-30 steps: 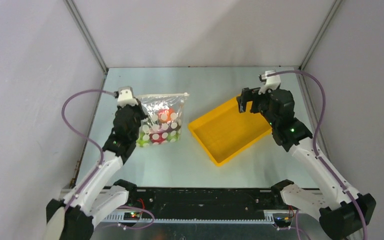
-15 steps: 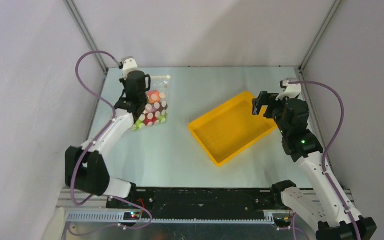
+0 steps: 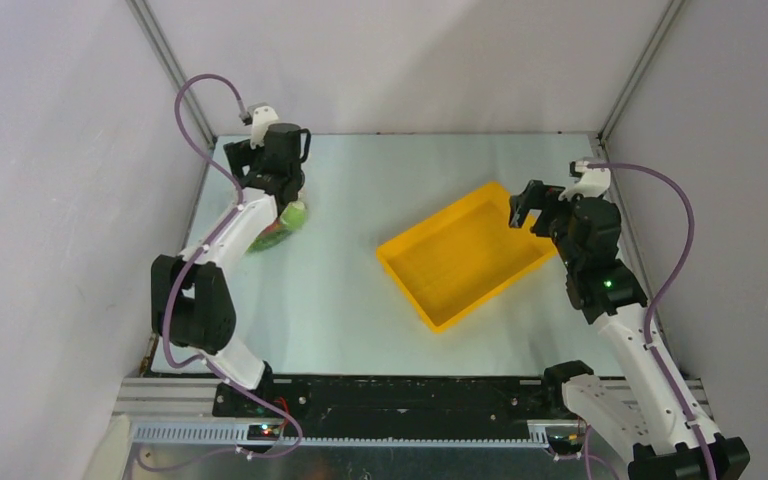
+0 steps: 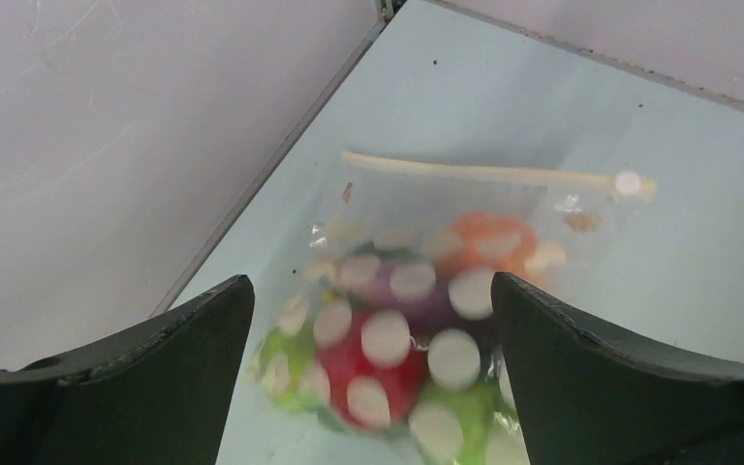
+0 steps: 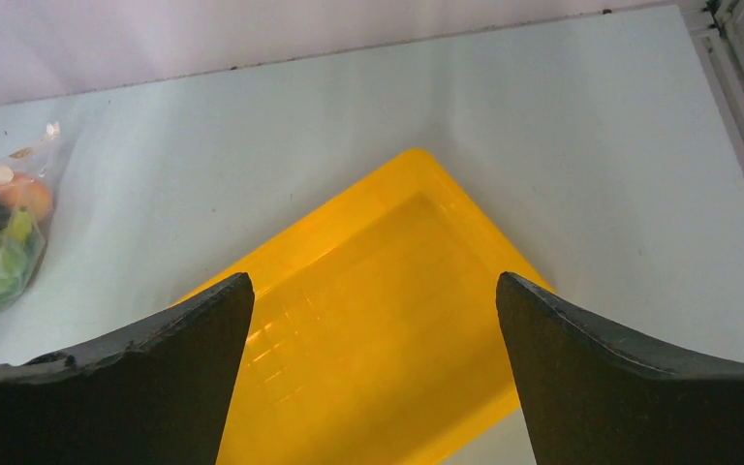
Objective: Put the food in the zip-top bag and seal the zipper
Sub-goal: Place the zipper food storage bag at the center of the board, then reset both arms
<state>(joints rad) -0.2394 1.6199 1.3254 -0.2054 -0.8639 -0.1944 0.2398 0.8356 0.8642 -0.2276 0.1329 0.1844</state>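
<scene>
Left pincer (image 4: 370,291) spread wide, nothing gripped, poised over the bag (image 4: 446,242) in the counter's (image 3: 360,300) far-left corner. Food (image 4: 368,363) is seen inside. Zipper (image 4: 475,174) is too blurred to confirm shut, so the task isn't judged done. Right pincer (image 5: 373,281) likewise spread, over the tray (image 5: 378,339).

From above, your left arm (image 3: 240,215) hides most of the clear, white-dotted plastic zip-top bag (image 3: 291,217). Your left wrist view shows it blurred, bottom cropped; the small toy food (image 4: 392,373) inside reads only as coloured blobs
</scene>
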